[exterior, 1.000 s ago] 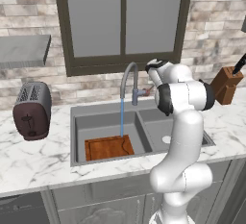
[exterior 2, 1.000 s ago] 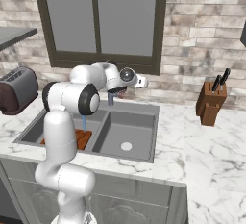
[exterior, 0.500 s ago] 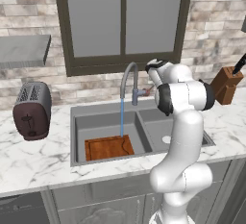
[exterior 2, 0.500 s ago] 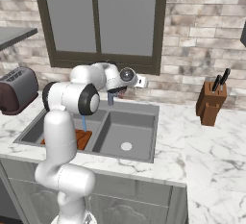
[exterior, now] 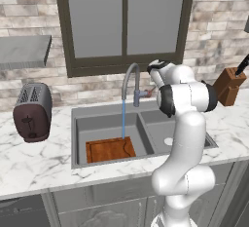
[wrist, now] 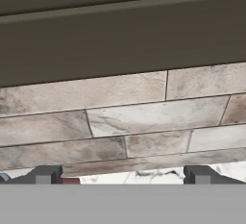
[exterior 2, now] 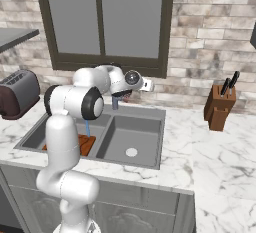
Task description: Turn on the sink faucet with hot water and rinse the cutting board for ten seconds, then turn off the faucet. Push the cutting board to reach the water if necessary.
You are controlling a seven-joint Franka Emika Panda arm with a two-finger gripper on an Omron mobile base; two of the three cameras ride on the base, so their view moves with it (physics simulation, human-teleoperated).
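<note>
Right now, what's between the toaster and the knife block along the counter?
In the left base view: the sink, its faucet running water onto the cutting board.

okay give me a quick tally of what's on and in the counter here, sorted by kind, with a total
Countertop appliances: 1, the toaster
Knife storage: 1, the knife block
Boards: 1, the cutting board in the sink
Plumbing fixtures: 2, the sink and the sink faucet
Total: 5

I see a dark toaster (exterior: pixel 32 111) on the marble worktop (exterior: pixel 39 160) at the left. A brown knife block (exterior 2: pixel 220 106) with dark handles stands well apart on the right. Behind them, a brick wall (wrist: pixel 144 117) runs beneath a dark-framed window (exterior: pixel 124 21).
</note>
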